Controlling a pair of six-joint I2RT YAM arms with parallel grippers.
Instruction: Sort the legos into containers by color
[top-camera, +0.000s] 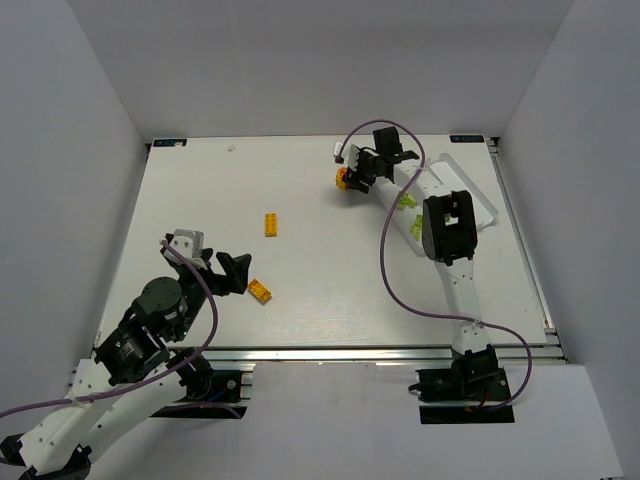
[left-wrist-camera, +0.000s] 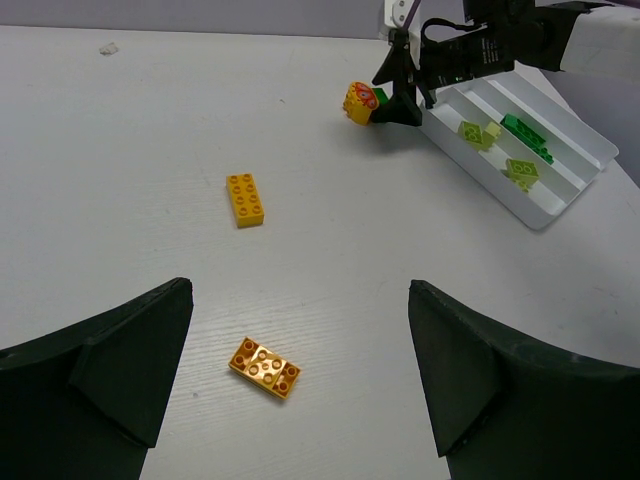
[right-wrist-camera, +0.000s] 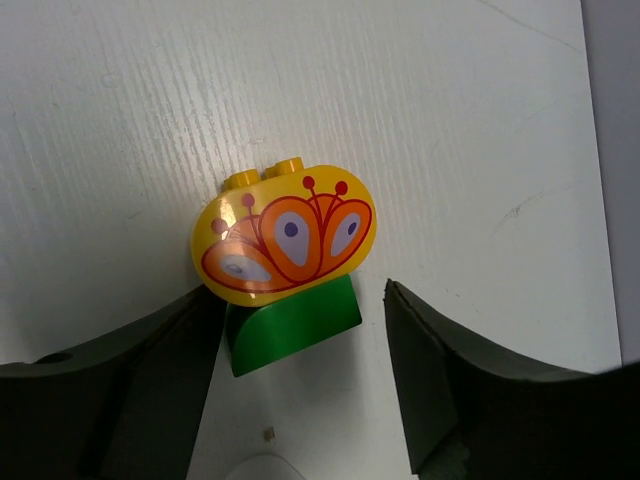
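Observation:
A round orange-and-red piece (right-wrist-camera: 285, 235) lies on the table against a dark green brick (right-wrist-camera: 295, 320), left of the clear tray (top-camera: 482, 208). My right gripper (right-wrist-camera: 298, 300) straddles the green brick: its left finger touches the brick and a gap shows at the right finger, so it is open. In the top view this gripper (top-camera: 352, 180) is at the pair (top-camera: 343, 178). My left gripper (left-wrist-camera: 300, 290) hangs wide open and holds nothing, above an orange brick (left-wrist-camera: 265, 367) that lies flat on the table. Another orange brick (left-wrist-camera: 246, 199) lies farther out.
The tray (left-wrist-camera: 560, 205) holds lime bricks (left-wrist-camera: 478, 132) (left-wrist-camera: 521, 172) in one compartment and a dark green brick (left-wrist-camera: 526, 135) in the one beside it. The right arm's cable (top-camera: 385, 250) loops over the table. White walls enclose the table on three sides.

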